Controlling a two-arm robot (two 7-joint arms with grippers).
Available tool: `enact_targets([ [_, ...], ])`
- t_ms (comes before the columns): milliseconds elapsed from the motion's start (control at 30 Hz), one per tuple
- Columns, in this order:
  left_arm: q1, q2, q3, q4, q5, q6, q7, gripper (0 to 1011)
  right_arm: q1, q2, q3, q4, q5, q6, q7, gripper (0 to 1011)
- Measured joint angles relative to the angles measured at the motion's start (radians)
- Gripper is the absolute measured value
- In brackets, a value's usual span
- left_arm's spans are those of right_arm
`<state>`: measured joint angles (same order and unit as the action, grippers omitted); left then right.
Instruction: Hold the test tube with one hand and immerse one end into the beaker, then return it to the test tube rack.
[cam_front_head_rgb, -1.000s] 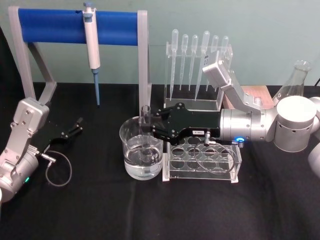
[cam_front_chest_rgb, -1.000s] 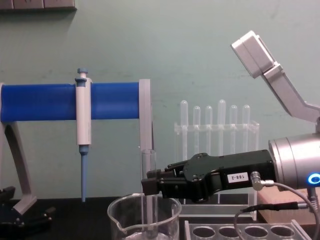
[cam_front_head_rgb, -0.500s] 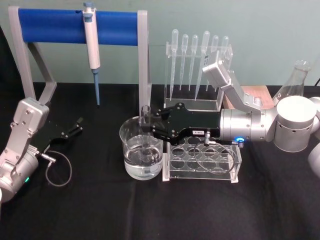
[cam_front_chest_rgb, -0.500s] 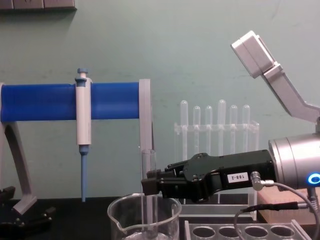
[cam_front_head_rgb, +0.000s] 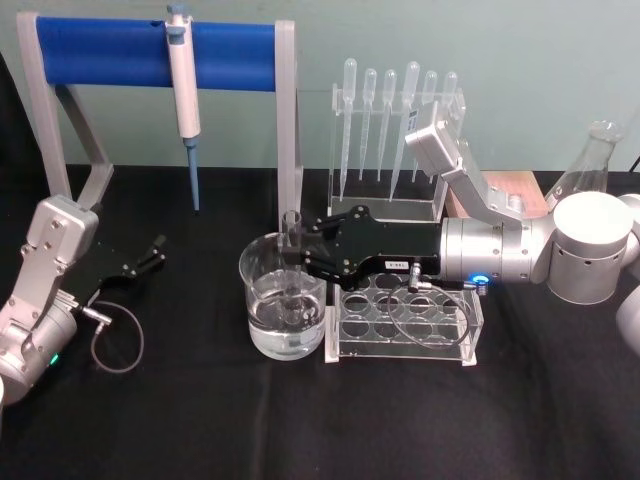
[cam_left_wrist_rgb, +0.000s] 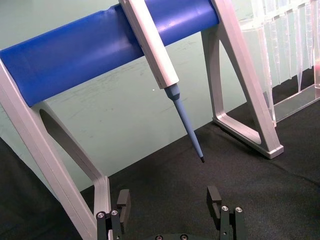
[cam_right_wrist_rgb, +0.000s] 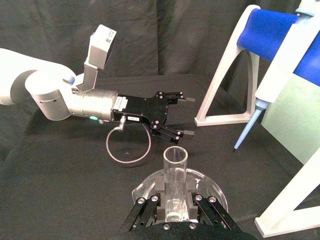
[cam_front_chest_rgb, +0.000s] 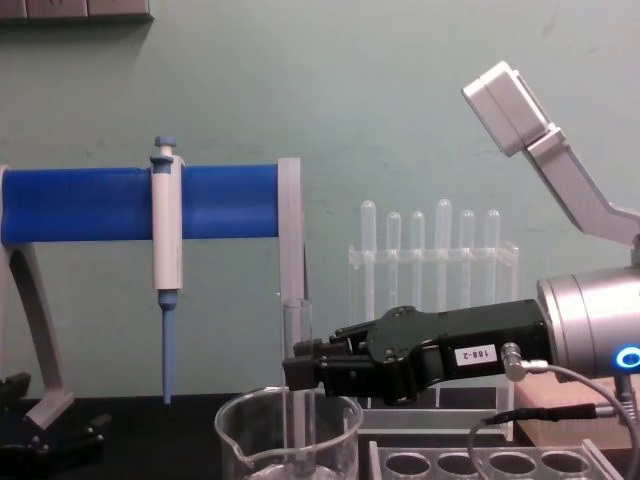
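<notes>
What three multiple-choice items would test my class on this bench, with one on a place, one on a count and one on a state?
1. The test tube's lower end is:
A. inside the beaker
B. above the beaker's rim
C. beside the beaker

2. How many pipettes stand in the clear holder at the back?
A. three
B. six
C. nine

3. The left gripper's fingers are:
A. shut on the test tube
B. open and empty
C. shut on nothing

Answers:
1. A: the right gripper holds the tube upright with its lower part behind the beaker's glass wall.
2. B: six bulb tops stand in a row.
3. B: its fingers stand apart over bare cloth.
</notes>
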<state>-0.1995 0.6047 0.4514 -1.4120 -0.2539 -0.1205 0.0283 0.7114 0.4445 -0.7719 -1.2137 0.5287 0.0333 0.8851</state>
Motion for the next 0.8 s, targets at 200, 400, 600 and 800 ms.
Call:
enact_targets([
  [200, 0.0, 0.0, 0.0, 0.0, 0.0, 0.0, 0.0, 1000, 0.0, 0.0, 0.0, 0.0, 0.0, 0.0, 0.0, 234],
  [400, 0.0, 0.0, 0.0, 0.0, 0.0, 0.0, 0.0, 1000, 0.0, 0.0, 0.0, 0.0, 0.0, 0.0, 0.0, 234],
  [600, 0.0, 0.0, 0.0, 0.0, 0.0, 0.0, 0.0, 1000, 0.0, 0.0, 0.0, 0.0, 0.0, 0.0, 0.0, 234],
  [800, 0.0, 0.0, 0.0, 0.0, 0.0, 0.0, 0.0, 1000, 0.0, 0.0, 0.0, 0.0, 0.0, 0.0, 0.0, 234],
])
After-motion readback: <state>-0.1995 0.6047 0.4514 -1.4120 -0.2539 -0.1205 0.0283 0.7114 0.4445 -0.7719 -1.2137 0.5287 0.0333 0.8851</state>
